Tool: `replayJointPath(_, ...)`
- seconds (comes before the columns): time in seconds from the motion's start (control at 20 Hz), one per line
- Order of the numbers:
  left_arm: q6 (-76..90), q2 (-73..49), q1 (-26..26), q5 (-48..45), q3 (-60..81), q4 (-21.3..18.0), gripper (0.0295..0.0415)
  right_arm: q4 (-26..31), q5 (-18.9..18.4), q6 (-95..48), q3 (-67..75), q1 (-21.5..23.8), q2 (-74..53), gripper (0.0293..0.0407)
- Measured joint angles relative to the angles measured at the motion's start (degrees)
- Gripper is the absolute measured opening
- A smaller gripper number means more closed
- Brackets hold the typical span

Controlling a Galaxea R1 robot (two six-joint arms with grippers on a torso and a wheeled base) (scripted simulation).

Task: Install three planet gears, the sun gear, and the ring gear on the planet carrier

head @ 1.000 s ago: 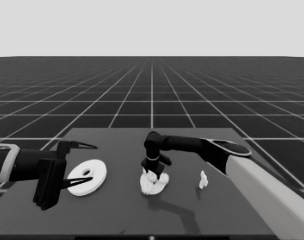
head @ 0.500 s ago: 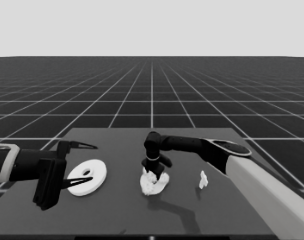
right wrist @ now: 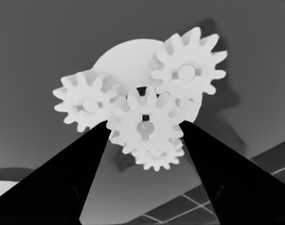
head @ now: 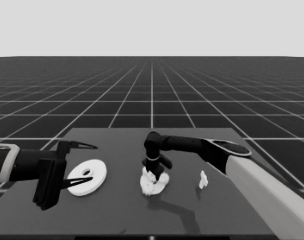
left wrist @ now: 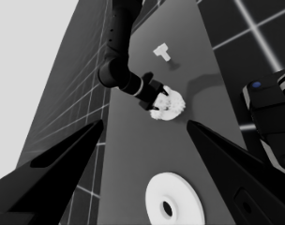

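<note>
The smaller round part point(head: 153, 189) lies mid-table with gears meshed on it; its bare face point(right wrist: 123, 58) shows behind them. Three planet gears point(right wrist: 88, 105) point(right wrist: 187, 72) point(right wrist: 157, 157) ring a centre gear point(right wrist: 143, 123). My right gripper point(head: 157, 172) point(right wrist: 145, 124) points straight down over this cluster, its fingertips pressed against either side of the centre gear. The larger round part point(head: 87, 176) point(left wrist: 174, 200) lies flat at the left. My left gripper point(head: 92, 163) waits open just over it, holding nothing.
A thin white piece point(head: 203, 179) point(left wrist: 161, 51) stands to the right of the gear cluster. The right arm's pale grey forearm point(head: 262, 190) crosses the lower right corner. Dark machinery with blue lights point(left wrist: 273, 122) shows past the table's edge.
</note>
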Motion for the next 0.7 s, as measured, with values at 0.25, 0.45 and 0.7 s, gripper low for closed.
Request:
replayJointPath(0.25, 0.00, 0.00, 0.00, 0.00, 0.00, 0.00, 0.0385, 0.00, 0.00, 3.00, 0.00, 0.00, 0.00, 0.0310)
replayJointPath(0.45, 0.00, 0.00, 0.00, 0.00, 0.00, 0.00, 0.0385, 0.00, 0.00, 5.40, 0.00, 0.00, 0.00, 0.0310)
replayJointPath(0.7, 0.00, 0.00, 0.00, 0.00, 0.00, 0.00, 0.0385, 0.00, 0.00, 8.40, 0.00, 0.00, 0.00, 0.0310)
